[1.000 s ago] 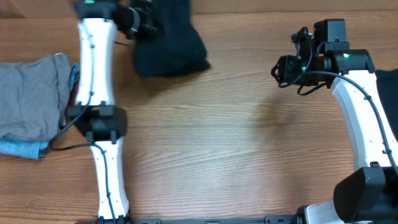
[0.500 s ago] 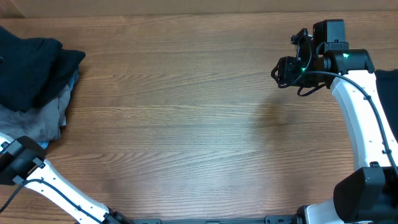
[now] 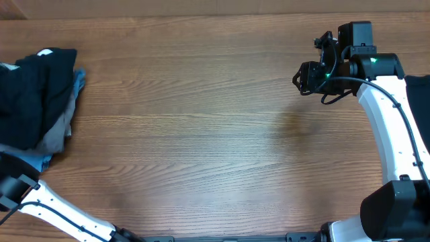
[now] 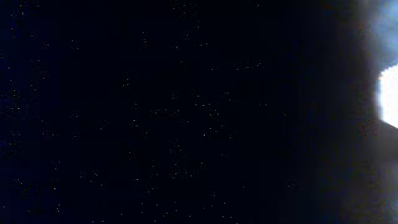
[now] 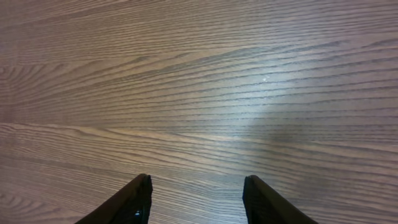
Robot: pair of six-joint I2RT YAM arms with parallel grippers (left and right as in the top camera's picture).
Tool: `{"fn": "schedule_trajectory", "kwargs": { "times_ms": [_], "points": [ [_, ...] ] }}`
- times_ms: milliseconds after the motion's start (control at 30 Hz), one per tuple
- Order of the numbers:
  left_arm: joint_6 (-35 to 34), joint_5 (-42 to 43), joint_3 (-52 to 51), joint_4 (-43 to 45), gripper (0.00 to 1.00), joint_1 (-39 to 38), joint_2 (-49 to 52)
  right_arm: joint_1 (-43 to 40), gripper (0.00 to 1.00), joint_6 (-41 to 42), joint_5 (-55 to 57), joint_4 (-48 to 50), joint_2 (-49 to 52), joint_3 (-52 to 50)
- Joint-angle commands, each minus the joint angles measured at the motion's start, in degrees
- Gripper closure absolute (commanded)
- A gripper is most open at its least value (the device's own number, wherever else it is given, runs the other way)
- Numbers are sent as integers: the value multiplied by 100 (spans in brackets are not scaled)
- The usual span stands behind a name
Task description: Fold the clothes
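Although the left gripper itself lies at the very edge of the overhead view, we take its jaws to be pressed together; its wrist view gives only darkness, so we cannot tell whether any cloth is caught between them. We see the black garment (image 3: 30, 94) bunched at the far left edge of the table (image 3: 201, 134), lying on top of a grey garment (image 3: 59, 131), with a light-blue garment (image 3: 79, 81) peeking out beside the pile. A small white patch shows on the upper edge of the black cloth. A white segment and the black wrist of the left arm (image 3: 60, 212) cross the lower left corner. Well apart from the pile, the right gripper (image 5: 196, 183) hangs over bare wood near the table's far right, its two dark fingers (image 5: 138, 196) standing apart with nothing between them. From above we see the same right gripper (image 3: 306, 77) at the end of its white arm (image 3: 393, 128).
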Motion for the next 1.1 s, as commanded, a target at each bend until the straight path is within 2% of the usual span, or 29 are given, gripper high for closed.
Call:
{"fn": "schedule_trajectory", "kwargs": {
  "times_ms": [0,100,167,267,300,433,467,500,533,567,867,1067],
  "points": [
    [50,-1067,-157,-59,77,103,-192,-11,48,7,-20,50,9,-4],
    [52,-1154,-157,-57,33,44,-197,-11,40,7,-20,59,11,-4],
    [44,-1093,-151,-57,23,39,-328,-11,36,7,-17,59,15,-4],
    [-87,-1104,35,-57,14,39,-802,-11,34,7,-20,74,15,-4],
    [-85,-1106,140,-57,7,42,-1134,-11,33,7,-20,79,15,-4],
    [-129,-1137,146,-57,2,2,-2203,-11,33,7,-20,76,15,-4],
    [-125,-1141,146,-55,4,-26,-2446,-11,33,7,-20,74,15,-7],
    [-122,-1143,146,-39,14,-37,-2549,-11,33,7,-20,74,15,-7],
    [-125,-1165,146,11,74,-46,-2603,-11,33,7,-20,74,15,-11],
    [-133,-1224,142,57,96,-46,-2601,-11,33,7,-20,76,15,-31],
    [20,-1307,-42,-57,96,-149,-1368,-11,33,7,-20,101,15,-225],
    [52,-1309,-1056,146,96,-422,-1008,-11,33,7,-17,101,15,-225]
  ]
}}
